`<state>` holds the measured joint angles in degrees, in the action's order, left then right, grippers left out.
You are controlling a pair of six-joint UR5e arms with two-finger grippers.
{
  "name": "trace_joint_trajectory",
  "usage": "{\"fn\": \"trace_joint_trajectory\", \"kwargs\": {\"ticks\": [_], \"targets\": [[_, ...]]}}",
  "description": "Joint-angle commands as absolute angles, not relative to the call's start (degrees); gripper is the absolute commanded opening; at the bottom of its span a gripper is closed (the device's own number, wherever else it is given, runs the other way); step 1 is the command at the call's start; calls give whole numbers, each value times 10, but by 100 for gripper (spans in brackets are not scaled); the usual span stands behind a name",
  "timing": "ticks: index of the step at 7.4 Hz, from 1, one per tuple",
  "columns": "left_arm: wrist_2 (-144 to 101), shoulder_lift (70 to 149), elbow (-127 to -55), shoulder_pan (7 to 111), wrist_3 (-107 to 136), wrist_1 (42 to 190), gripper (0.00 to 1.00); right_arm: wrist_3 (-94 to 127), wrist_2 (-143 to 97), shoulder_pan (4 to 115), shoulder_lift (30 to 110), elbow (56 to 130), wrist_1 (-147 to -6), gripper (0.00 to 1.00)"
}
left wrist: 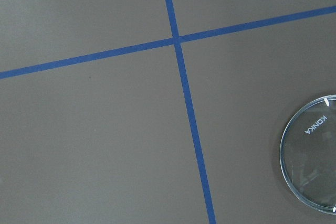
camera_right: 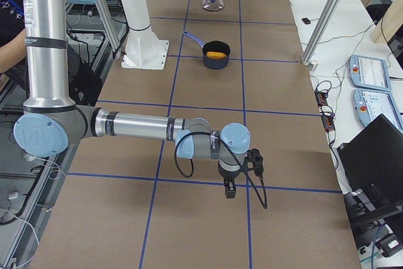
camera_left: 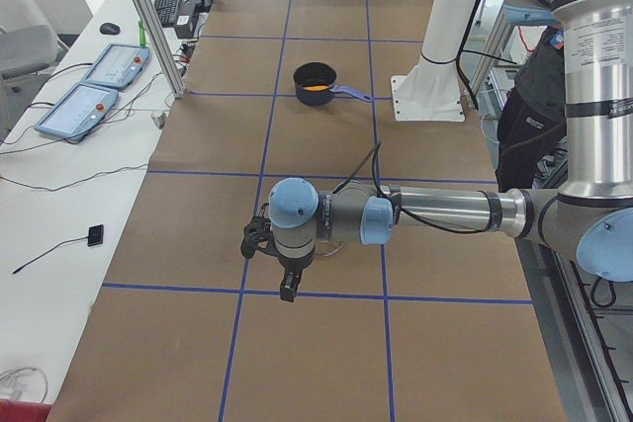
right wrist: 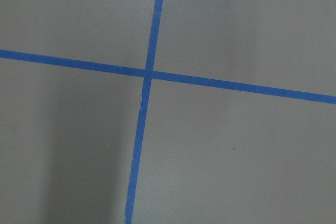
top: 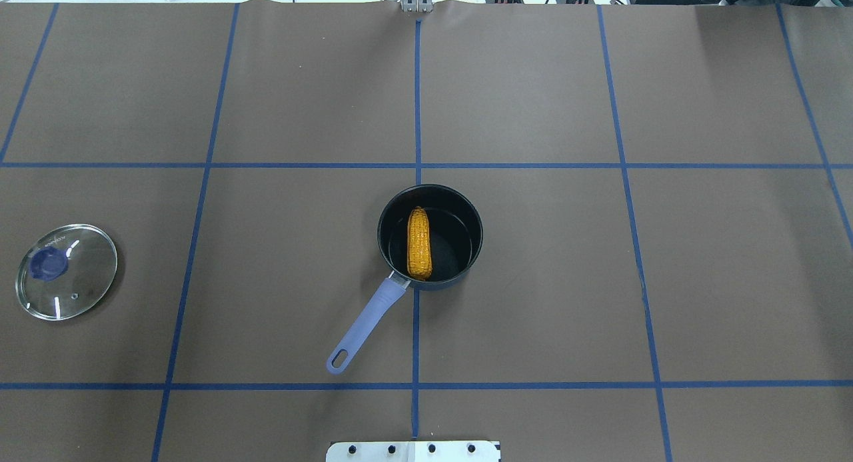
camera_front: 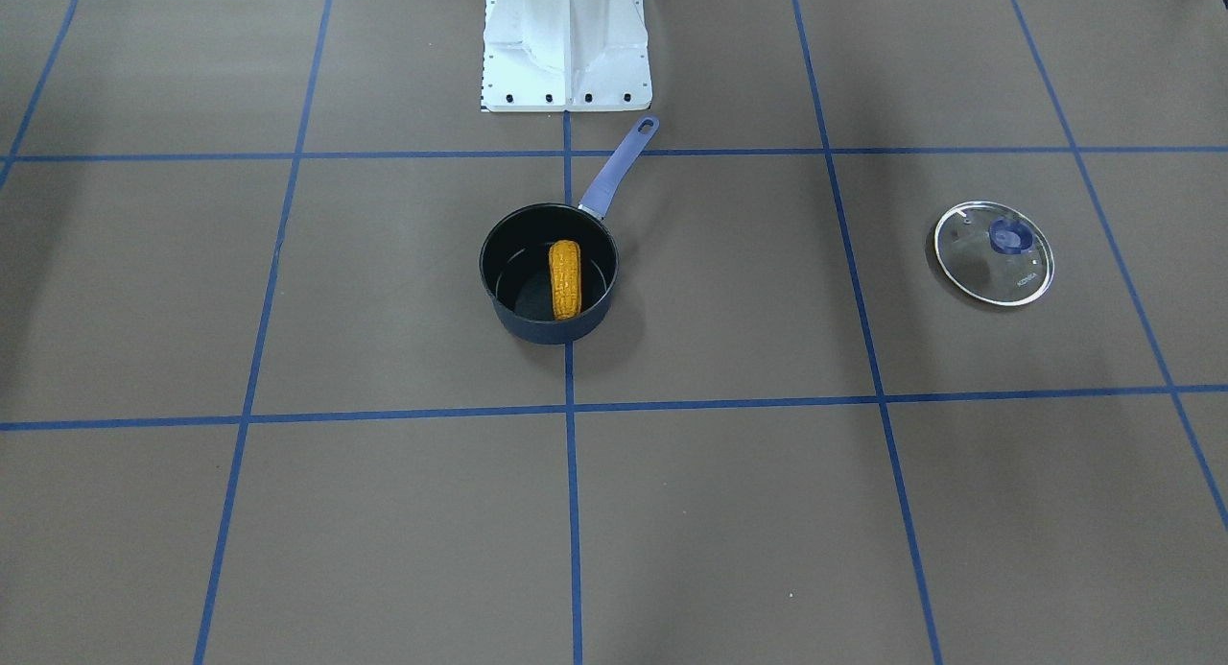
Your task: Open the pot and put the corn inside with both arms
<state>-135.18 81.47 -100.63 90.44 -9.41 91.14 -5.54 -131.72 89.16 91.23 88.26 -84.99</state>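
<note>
The orange-yellow corn lies inside the open dark pot at the table's middle; it also shows in the overhead view. The pot's lilac handle points toward the robot. The glass lid with a blue knob lies flat on the table far to the robot's left, and its edge shows in the left wrist view. My left gripper hangs over the table near the lid. My right gripper hangs over the table's far right end. Both show only in the side views, and they are open.
The white pedestal base stands behind the pot. Brown paper with blue tape lines covers the table. Teach pendants and cables lie on the white bench beyond the table's far edge.
</note>
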Motion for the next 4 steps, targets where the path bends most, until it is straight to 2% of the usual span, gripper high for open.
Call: {"fn": "trace_joint_trajectory", "kwargs": {"ticks": [1,4], "targets": [[-1351,815,-1006,904,-94,911,98,-55,-1317,891,912,882,-850,100],[-1348,815,-1005,904,-94,911,98,-54,-1317,889,913,881,-843,100]]}}
